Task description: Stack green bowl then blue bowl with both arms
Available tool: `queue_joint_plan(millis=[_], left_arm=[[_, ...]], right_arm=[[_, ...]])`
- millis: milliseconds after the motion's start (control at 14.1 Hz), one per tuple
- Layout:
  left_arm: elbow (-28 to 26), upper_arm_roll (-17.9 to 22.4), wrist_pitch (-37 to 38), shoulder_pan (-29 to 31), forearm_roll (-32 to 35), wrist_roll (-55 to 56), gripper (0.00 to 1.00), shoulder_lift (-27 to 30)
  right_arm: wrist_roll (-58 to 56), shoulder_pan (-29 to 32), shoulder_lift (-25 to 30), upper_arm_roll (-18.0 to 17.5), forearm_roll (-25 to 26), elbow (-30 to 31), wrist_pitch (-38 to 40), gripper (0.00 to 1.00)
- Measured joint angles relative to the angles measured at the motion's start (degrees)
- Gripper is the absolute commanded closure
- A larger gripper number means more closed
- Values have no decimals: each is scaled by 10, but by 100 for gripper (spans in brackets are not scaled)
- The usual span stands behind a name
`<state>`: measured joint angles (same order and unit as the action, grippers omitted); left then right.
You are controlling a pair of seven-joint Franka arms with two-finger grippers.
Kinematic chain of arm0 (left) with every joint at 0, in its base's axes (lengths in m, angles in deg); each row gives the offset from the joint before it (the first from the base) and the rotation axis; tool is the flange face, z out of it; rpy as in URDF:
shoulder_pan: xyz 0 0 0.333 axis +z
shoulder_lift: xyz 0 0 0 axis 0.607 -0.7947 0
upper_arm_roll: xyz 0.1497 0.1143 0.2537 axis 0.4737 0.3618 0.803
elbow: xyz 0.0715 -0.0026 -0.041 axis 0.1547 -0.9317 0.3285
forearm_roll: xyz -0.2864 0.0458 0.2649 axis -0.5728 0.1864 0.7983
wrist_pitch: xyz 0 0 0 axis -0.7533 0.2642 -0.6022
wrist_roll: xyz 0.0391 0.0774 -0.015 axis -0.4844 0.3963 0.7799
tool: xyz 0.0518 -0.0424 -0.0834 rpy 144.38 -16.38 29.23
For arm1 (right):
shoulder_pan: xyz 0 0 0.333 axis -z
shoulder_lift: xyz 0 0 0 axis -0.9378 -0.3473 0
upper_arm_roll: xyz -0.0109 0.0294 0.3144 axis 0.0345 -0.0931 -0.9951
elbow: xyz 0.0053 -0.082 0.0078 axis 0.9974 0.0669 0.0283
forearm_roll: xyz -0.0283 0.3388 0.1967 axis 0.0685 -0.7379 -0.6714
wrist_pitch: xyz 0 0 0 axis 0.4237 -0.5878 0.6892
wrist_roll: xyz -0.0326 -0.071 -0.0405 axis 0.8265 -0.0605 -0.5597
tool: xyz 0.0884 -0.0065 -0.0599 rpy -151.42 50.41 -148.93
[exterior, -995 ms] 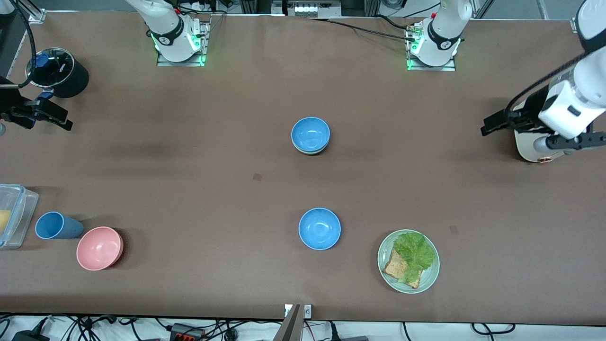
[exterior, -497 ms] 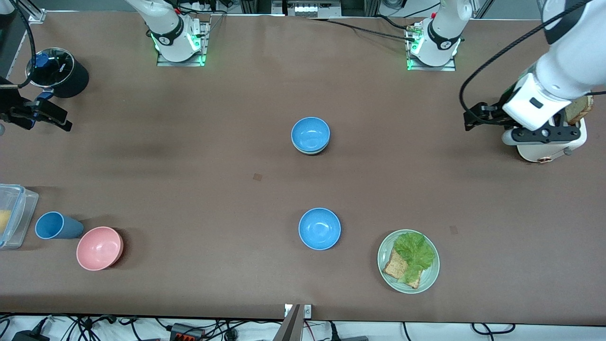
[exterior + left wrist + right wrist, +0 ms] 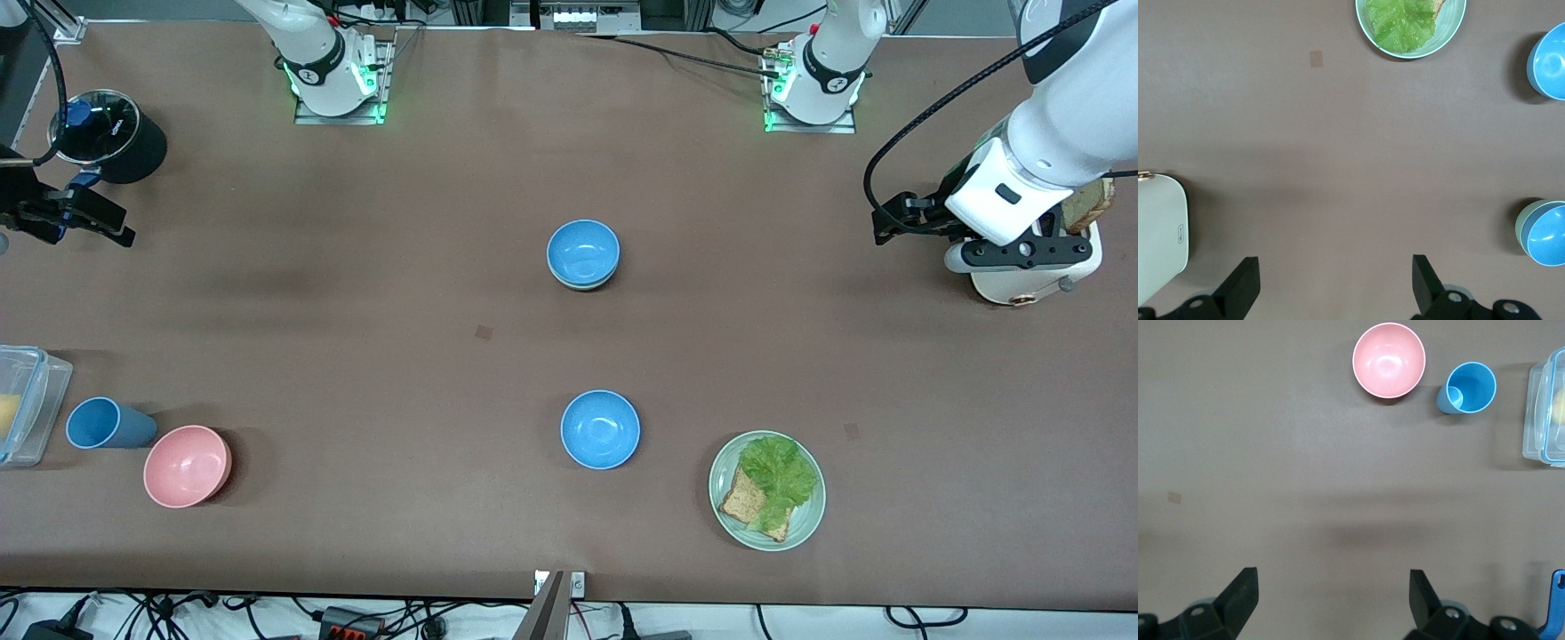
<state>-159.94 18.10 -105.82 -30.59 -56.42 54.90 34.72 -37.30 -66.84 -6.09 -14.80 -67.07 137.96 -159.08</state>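
Note:
The blue bowl sits nested in the green bowl at the table's middle; only the green rim shows. The stack also shows in the left wrist view, with the blue bowl in the green bowl. My left gripper is open and empty over bare table at the left arm's end; its wrist view shows only table between the fingers. My right gripper is open and empty over bare table at the right arm's end, as its wrist view shows.
A brighter blue bowl lies nearer the camera than the stack. Beside it is a green plate of bread and lettuce. A white toaster stands under the left arm. A pink bowl, a blue cup, a clear box and a black pot stand at the right arm's end.
The left arm has swung toward the table's middle, then held still. The right gripper and the bowls have not moved.

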Motion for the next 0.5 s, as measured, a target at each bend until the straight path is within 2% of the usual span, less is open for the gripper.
queue_joint_plan(millis=[497], left_arm=[[0,4,4,4,0,0,0,0]], right_arm=[[0,0,0,0,0,0,0,0]])
